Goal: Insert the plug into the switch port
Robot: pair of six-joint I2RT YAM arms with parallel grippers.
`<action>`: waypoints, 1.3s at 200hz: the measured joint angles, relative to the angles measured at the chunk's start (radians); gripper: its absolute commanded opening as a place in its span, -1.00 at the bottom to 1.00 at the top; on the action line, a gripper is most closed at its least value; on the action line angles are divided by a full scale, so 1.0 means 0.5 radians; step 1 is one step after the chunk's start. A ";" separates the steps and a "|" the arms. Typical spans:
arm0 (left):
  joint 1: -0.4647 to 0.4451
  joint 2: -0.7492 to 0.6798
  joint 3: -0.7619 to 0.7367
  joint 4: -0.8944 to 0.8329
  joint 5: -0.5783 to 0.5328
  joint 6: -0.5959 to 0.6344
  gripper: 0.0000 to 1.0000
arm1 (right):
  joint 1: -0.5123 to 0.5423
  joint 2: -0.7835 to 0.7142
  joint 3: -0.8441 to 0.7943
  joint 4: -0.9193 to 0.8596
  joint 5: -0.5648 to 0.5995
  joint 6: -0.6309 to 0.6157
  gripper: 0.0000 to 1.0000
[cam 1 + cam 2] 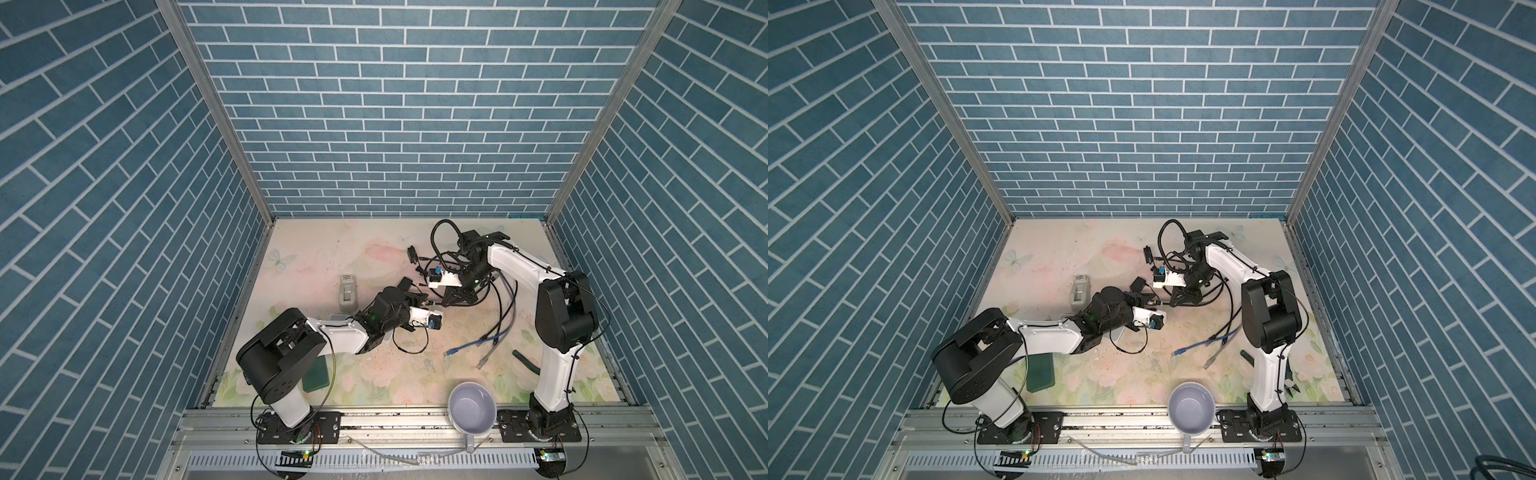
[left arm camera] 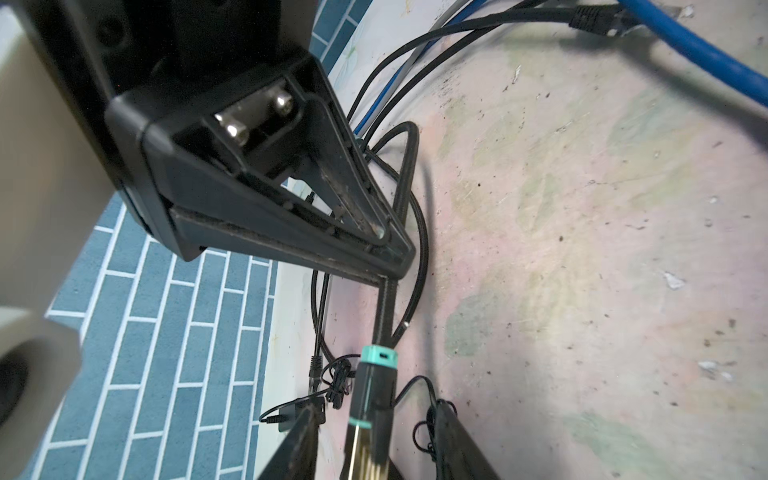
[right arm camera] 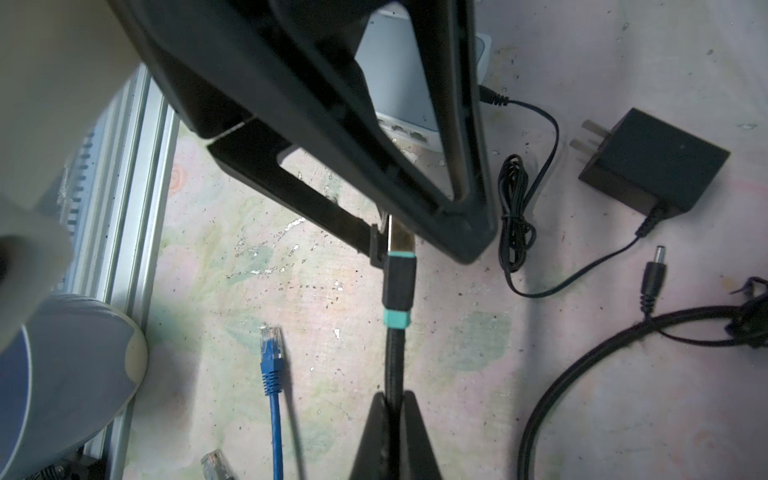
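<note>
Gripping the cable (image 3: 394, 361) behind one plug (image 3: 399, 278), the right hand (image 3: 394, 397) is holding that plug between the left hand's (image 2: 376, 409) narrowly parted fingers (image 2: 301, 440); one switch (image 3: 395, 79) is sitting half hidden.

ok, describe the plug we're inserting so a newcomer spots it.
On the floral table, find the right gripper pinching a black braided cable. The plug at the cable's end sits between the left gripper's fingers. Unlike the blue Ethernet plug nearby, it's black, teal-banded, gold-tipped.
</note>
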 measured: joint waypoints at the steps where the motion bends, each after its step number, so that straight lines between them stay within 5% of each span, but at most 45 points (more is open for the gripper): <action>1: 0.000 0.001 0.001 0.000 -0.001 0.001 -0.15 | 0.000 0.000 0.001 -0.004 0.000 0.000 -1.00; 118: 0.031 0.005 0.055 -0.003 0.052 -0.072 -0.69 | -0.012 0.005 0.085 -0.113 -0.057 -0.014 -1.00; 186: 0.055 -0.008 0.092 -0.117 0.124 -0.116 -0.80 | -0.016 0.021 0.112 -0.113 -0.067 -0.009 -0.90; 224: 0.092 -0.025 0.092 -0.197 0.190 -0.277 -0.80 | -0.011 -0.204 -0.339 0.424 -0.079 0.093 -0.56; 260: 0.095 -0.102 0.073 -0.169 0.240 -0.504 -0.79 | -0.012 -0.565 -0.896 1.160 -0.059 0.298 -0.49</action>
